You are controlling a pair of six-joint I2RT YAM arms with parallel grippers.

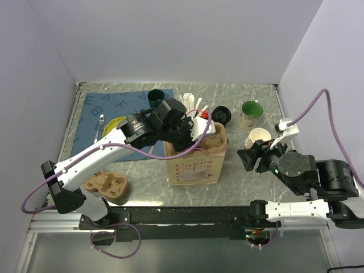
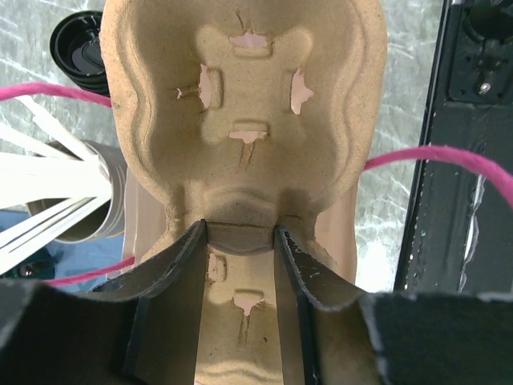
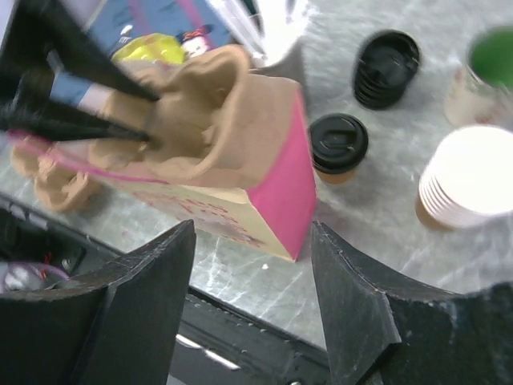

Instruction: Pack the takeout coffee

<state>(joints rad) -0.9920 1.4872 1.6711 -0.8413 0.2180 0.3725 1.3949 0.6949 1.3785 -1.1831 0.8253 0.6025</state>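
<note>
The takeout coffee (image 3: 338,147), a tan cup with a black lid, stands on the table just right of the paper bag (image 3: 272,188). In the top view it is almost wholly hidden behind the bag. My left gripper (image 1: 202,129) is shut on the middle ridge of a brown pulp cup carrier (image 2: 248,120) and holds it in the mouth of the bag (image 1: 193,165). In the left wrist view its tips (image 2: 240,233) pinch that ridge. My right gripper (image 1: 253,154) is open and empty, above the table right of the bag, also seen in the right wrist view (image 3: 252,233).
A stack of lidless tan cups (image 1: 259,137) and a green mug (image 1: 250,114) stand at the right. A stack of black lids (image 1: 222,115) and a holder of white stirrers (image 1: 190,102) stand behind the bag. A second carrier (image 1: 105,186) lies front left, a blue mat (image 1: 114,108) back left.
</note>
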